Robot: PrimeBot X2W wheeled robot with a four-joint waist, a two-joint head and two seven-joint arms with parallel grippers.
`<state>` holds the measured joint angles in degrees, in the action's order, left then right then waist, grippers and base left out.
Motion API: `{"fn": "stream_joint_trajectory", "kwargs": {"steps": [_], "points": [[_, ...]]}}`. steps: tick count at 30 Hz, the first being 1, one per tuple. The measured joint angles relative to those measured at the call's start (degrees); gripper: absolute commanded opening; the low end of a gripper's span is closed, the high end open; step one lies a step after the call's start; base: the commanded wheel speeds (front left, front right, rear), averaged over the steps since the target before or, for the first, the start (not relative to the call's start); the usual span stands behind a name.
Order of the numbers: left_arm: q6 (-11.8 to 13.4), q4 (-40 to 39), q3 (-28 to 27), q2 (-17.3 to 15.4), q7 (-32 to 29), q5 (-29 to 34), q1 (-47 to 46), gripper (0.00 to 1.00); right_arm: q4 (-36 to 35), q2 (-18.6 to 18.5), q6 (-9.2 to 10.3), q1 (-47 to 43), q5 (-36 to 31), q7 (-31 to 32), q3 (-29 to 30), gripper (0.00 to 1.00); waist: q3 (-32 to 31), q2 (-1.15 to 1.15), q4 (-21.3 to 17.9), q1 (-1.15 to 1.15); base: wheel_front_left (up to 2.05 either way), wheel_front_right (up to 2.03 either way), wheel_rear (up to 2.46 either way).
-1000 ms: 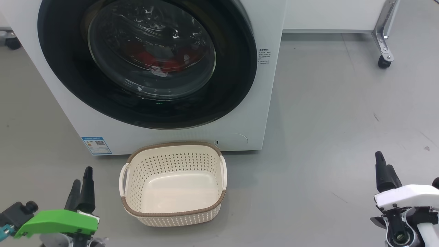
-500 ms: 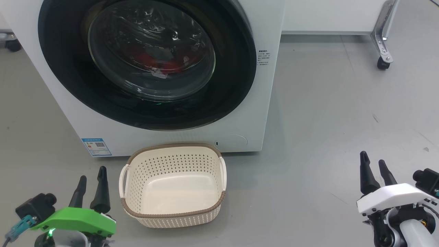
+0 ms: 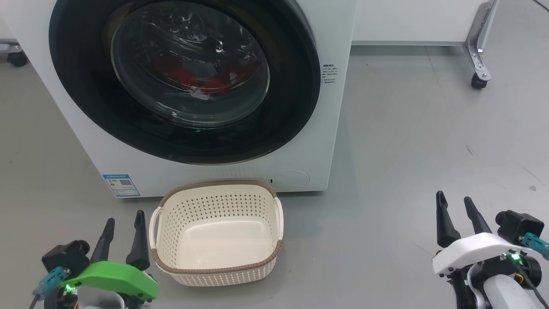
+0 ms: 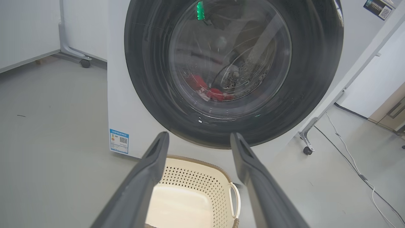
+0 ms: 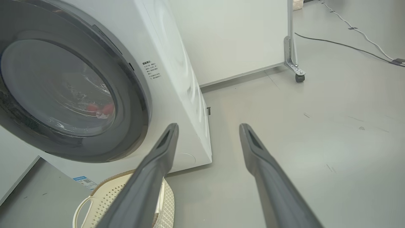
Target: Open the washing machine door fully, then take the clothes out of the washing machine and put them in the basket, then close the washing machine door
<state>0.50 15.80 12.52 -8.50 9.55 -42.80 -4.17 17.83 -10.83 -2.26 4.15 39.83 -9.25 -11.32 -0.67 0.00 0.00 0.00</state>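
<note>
One washing machine [image 3: 214, 174] upper left, its one door [image 3: 296, 107] shut over red clothes [image 3: 206, 83]; one basket [image 3: 218, 183] below; left gripper [image 3: 125, 216] and right gripper [image 3: 453, 196] both spread apart.

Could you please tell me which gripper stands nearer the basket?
The left gripper, green-shelled, close beside the basket; the white-shelled right gripper hangs well away from it.

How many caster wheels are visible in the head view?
2. The right caster wheel sits under the metal leg at upper right; the left caster wheel is at the left edge, beside the washing machine. More may be hidden behind it.
</note>
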Motion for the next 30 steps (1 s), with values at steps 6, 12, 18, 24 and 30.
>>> {"fn": "stream_joint_trajectory", "kwargs": {"steps": [6,12,18,24,30], "points": [[0.9,0.1,0.9,-0.2,1.2,5.0,-0.8,1.0,0.3,-0.2,0.9,0.2,-5.0,-1.2,-0.8,1.0,-0.1,0.0,0.0,0.0,0.0,0.0,0.0],[1.5,0.8,2.2,-0.3,2.4,8.8,-0.9,1.0,0.5,-0.5,1.12,0.9,-9.1,-2.5,-1.7,1.0,-0.1,0.0,-0.1,0.0,0.0,0.0,0.0],[2.3,1.9,3.0,-0.4,3.4,12.1,-0.9,1.0,1.0,-0.5,1.43,1.3,-12.4,-3.7,-2.6,1.0,-0.1,0.0,-0.3,0.0,0.0,0.0,0.0],[2.8,2.2,3.8,-0.7,4.7,16.0,-1.4,1.0,1.4,-0.6,1.49,1.4,-16.6,-4.8,-3.3,1.0,-0.1,0.0,-0.5,0.0,0.0,0.0,0.0],[3.3,3.0,4.0,-0.7,4.7,16.7,-2.0,1.0,1.8,-0.6,1.49,1.6,-17.8,-4.9,-3.3,1.0,-0.1,0.0,-0.5,0.0,0.0,0.0,0.0]]}}
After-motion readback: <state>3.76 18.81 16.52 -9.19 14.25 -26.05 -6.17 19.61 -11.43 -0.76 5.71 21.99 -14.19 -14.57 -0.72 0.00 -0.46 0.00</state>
